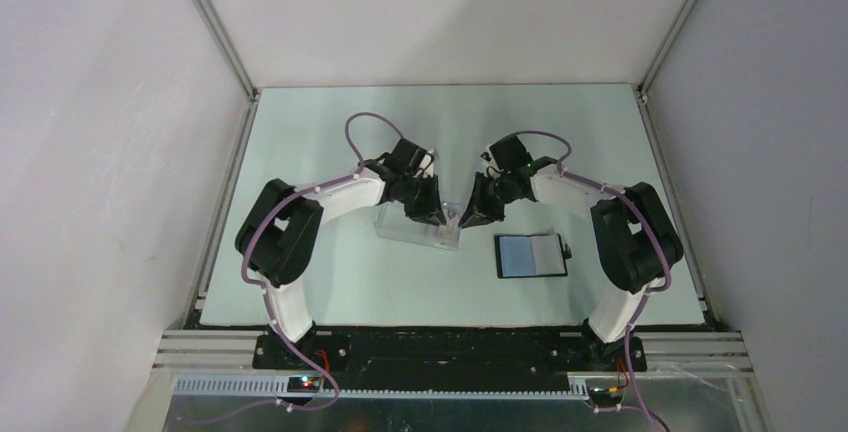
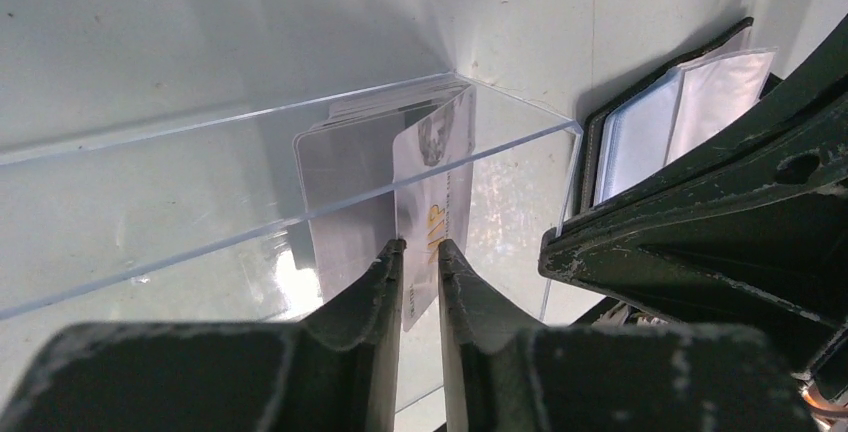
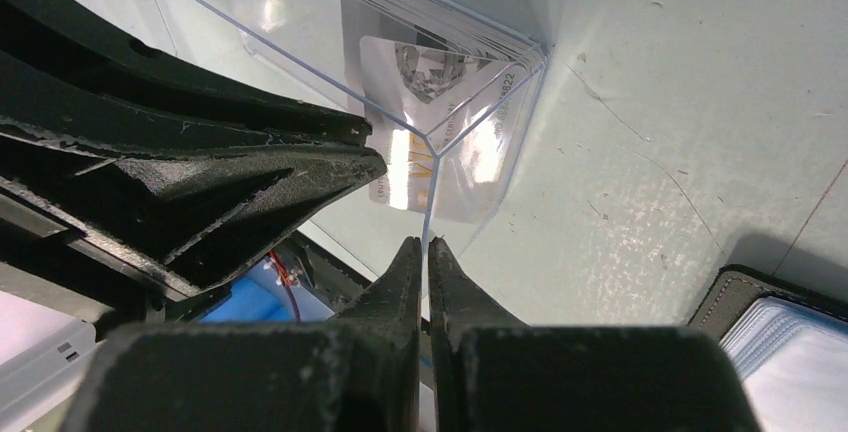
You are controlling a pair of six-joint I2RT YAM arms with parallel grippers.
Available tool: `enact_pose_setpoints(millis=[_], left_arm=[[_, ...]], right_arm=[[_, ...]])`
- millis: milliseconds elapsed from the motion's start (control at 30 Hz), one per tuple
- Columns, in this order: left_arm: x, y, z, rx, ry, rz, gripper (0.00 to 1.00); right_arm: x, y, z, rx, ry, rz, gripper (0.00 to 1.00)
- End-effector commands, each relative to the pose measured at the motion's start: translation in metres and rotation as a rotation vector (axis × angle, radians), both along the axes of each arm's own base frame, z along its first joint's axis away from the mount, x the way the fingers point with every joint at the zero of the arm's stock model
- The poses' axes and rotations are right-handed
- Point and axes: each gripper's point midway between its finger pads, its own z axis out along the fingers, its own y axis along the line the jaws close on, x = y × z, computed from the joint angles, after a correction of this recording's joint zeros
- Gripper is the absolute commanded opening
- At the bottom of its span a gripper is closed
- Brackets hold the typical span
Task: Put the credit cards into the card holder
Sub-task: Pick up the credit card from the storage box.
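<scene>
— Top external first: where do we see the card holder (image 1: 531,256)?

— We see it lying open on the surface (image 1: 330,142), pale pockets up. It is to the right of the clear box (image 1: 393,228) and apart from it, in front of the right arm (image 1: 585,190).

— And the credit cards (image 2: 345,167)?

— We find them all inside the clear box, bunched in a stack at the end nearest the card holder. One of them, the gold-lettered card (image 2: 438,180), stands in front of the stack and is tilted away from it.

— What do we say of the left jaws?

— On the left wrist view we see them narrow, reaching into the box from the left arm (image 1: 340,195). The near edge of the gold-lettered card sits between the two tips. We cannot tell whether they press it or only bracket it.

— The right jaws?

— We see them drawn almost together at that same end of the box. On the right wrist view the thin clear wall at the corner runs straight into the slit between them, so we call them closed on the box wall.

— Do the two pairs touch?

— We see them close together, but we cannot tell about contact.
</scene>
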Motion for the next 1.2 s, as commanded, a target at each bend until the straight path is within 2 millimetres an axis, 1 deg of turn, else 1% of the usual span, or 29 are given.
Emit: enact_pose_setpoints(millis=[0, 100, 233, 400, 433, 467, 500, 600, 700, 800, 933, 1067, 1167], left_arm=[[-0.006, -0.034, 0.033, -0.193, -0.035, -0.083, 0.22], [-0.009, -0.037, 0.040, -0.226, -0.043, -0.101, 0.26], [-0.013, -0.037, 0.041, -0.242, -0.041, -0.114, 0.28], [-0.019, -0.038, 0.039, -0.264, -0.028, -0.121, 0.27], [-0.019, -0.041, 0.042, -0.286, -0.035, -0.129, 0.26], [-0.021, -0.041, 0.041, -0.298, -0.021, -0.124, 0.26], [-0.020, -0.045, 0.045, -0.329, -0.032, -0.133, 0.25], [-0.019, -0.044, 0.040, -0.324, -0.028, -0.116, 0.25], [-0.018, -0.041, 0.031, -0.294, -0.025, -0.099, 0.28], [-0.017, -0.037, 0.026, -0.268, -0.025, -0.084, 0.33], [-0.012, -0.032, 0.019, -0.246, -0.013, -0.048, 0.35], [-0.007, -0.027, 0.016, -0.228, -0.015, -0.007, 0.36], [-0.004, -0.026, 0.018, -0.242, -0.011, 0.002, 0.36]], right_arm=[[0.006, 0.013, 0.015, 0.047, -0.047, 0.036, 0.05], [0.007, 0.012, 0.017, 0.050, -0.050, 0.032, 0.05], [0.007, 0.013, 0.019, 0.054, -0.052, 0.031, 0.06], [0.007, 0.013, 0.017, 0.053, -0.047, 0.031, 0.06], [0.007, 0.013, 0.017, 0.054, -0.047, 0.031, 0.05], [0.007, 0.013, 0.017, 0.054, -0.047, 0.032, 0.05], [0.007, 0.013, 0.017, 0.055, -0.047, 0.030, 0.05], [0.007, 0.013, 0.017, 0.055, -0.046, 0.031, 0.05], [0.007, 0.013, 0.017, 0.054, -0.044, 0.031, 0.05], [0.006, 0.013, 0.016, 0.053, -0.042, 0.034, 0.06], [0.006, 0.013, 0.016, 0.053, -0.042, 0.035, 0.06], [0.006, 0.012, 0.016, 0.054, -0.044, 0.034, 0.06], [0.007, 0.012, 0.016, 0.054, -0.044, 0.034, 0.05]])
